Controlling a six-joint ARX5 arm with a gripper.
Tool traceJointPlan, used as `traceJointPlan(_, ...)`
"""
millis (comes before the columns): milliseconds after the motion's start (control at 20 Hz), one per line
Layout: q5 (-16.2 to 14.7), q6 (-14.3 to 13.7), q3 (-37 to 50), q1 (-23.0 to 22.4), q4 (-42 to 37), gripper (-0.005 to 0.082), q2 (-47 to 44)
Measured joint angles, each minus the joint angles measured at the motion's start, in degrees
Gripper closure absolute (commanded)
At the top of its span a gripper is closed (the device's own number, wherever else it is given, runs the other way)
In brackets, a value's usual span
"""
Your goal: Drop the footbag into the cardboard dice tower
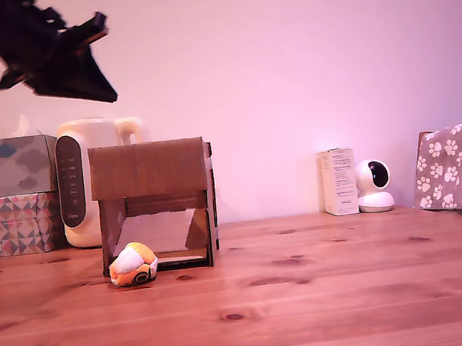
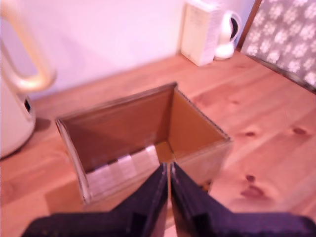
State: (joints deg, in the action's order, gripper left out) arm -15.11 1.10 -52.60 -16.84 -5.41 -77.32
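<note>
End effector closed, empty, above cardboard dice tower rim.

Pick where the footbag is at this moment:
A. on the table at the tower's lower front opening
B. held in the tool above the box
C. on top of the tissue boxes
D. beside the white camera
A. The exterior view shows the footbag resting on the table at the lower front corner of the cardboard dice tower, while the tool is shut and empty above the tower's open top.
</note>
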Motion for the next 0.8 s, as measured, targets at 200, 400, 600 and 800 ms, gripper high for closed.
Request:
traceJointPlan(200,-0.04,1.57,9.44,0.0,-8.26,0.0785,8.74)
traceJointPlan(400,0.5,2.91,20.22,0.0,-10.75,0.0785,14.01)
traceJointPlan(600,4.35,4.92,31.17,0.0,-11.76,0.0785,24.39)
traceJointPlan(800,7.08,6.19,36.74,0.0,-9.55,0.0786,37.38)
